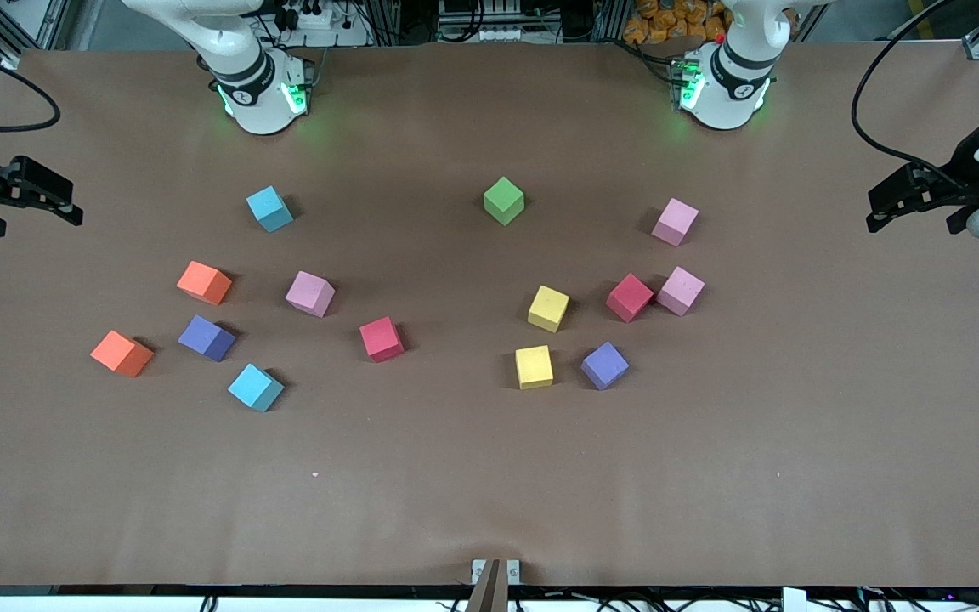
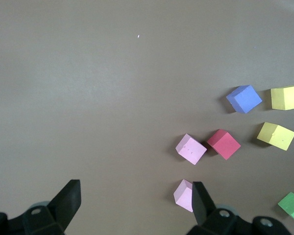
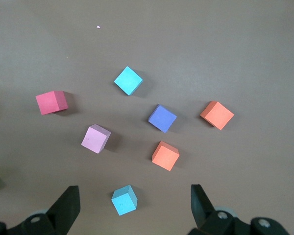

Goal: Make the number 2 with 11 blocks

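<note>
Several blocks lie scattered singly on the brown table; no number 2 is in view. Toward the right arm's end are light blue (image 1: pixel 269 208), orange (image 1: pixel 204 282), pink (image 1: pixel 310 293), purple (image 1: pixel 206 337) and red (image 1: pixel 381 338) blocks. Toward the left arm's end are green (image 1: pixel 504 201), yellow (image 1: pixel 548 308), red (image 1: pixel 629 297), purple (image 1: pixel 604 365) and pink (image 1: pixel 675 222) ones. My right gripper (image 1: pixel 35 217) hangs open and empty over its end of the table, with a light blue block (image 3: pixel 124 199) below. My left gripper (image 1: pixel 913 223) hangs open and empty over its own end, a pink block (image 2: pixel 184 195) beside one finger (image 2: pixel 201 200).
The table (image 1: pixel 489 476) is covered in brown paper, bare along the strip nearest the front camera. The two arm bases (image 1: pixel 260 93) stand at the edge farthest from that camera. Black cables trail at both ends.
</note>
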`<move>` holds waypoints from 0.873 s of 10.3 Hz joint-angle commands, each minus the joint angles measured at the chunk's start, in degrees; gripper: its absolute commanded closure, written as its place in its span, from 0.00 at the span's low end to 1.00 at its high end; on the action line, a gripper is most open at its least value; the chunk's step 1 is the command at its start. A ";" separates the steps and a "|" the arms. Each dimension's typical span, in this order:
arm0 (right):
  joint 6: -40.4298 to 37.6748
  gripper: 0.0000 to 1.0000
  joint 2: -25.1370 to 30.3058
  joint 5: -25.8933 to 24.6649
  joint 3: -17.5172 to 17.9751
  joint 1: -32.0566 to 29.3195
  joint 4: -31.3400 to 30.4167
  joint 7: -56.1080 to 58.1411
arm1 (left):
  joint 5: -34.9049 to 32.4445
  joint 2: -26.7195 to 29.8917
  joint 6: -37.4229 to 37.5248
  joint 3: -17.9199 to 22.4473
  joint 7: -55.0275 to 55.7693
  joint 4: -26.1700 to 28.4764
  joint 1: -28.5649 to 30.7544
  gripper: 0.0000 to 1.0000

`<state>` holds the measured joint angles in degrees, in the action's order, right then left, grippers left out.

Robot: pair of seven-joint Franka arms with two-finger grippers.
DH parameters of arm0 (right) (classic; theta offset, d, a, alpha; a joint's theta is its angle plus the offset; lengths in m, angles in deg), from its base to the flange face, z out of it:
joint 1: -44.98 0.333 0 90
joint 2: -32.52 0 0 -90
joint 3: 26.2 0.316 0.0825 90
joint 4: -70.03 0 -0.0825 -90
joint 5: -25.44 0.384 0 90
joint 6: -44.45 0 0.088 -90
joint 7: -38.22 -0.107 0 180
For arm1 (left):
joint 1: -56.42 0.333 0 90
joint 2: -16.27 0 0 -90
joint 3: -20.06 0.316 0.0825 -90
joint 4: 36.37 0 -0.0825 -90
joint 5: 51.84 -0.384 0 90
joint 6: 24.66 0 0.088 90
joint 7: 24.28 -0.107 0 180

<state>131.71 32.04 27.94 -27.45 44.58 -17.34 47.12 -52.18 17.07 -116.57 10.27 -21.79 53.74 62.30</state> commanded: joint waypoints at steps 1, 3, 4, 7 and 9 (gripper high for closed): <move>-0.17 0.00 -0.31 1.02 -0.60 0.74 0.62 -0.81 | -0.01 0.08 0.06 -0.23 -1.18 -0.46 0.36 0.00; -0.25 0.00 -0.31 1.11 -0.51 0.83 0.62 -0.73 | -0.10 0.08 0.06 -0.23 -1.18 -0.46 0.36 0.00; -0.43 0.00 -0.31 1.11 -0.51 0.83 0.54 -0.55 | -0.10 0.08 0.06 -0.23 -1.18 -0.46 0.36 0.00; 0.54 0.00 -0.40 1.11 -0.42 0.92 0.01 -0.38 | -0.10 -0.09 0.06 -0.06 -0.22 -0.55 0.36 0.00; 0.54 0.00 -0.40 1.11 -0.42 0.40 -0.08 0.76 | -1.41 -0.53 0.06 -0.14 1.02 -0.46 2.10 0.00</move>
<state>131.94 31.82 28.33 -27.44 44.83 -17.57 47.25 -52.51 17.01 -116.57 10.47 -21.35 53.75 62.79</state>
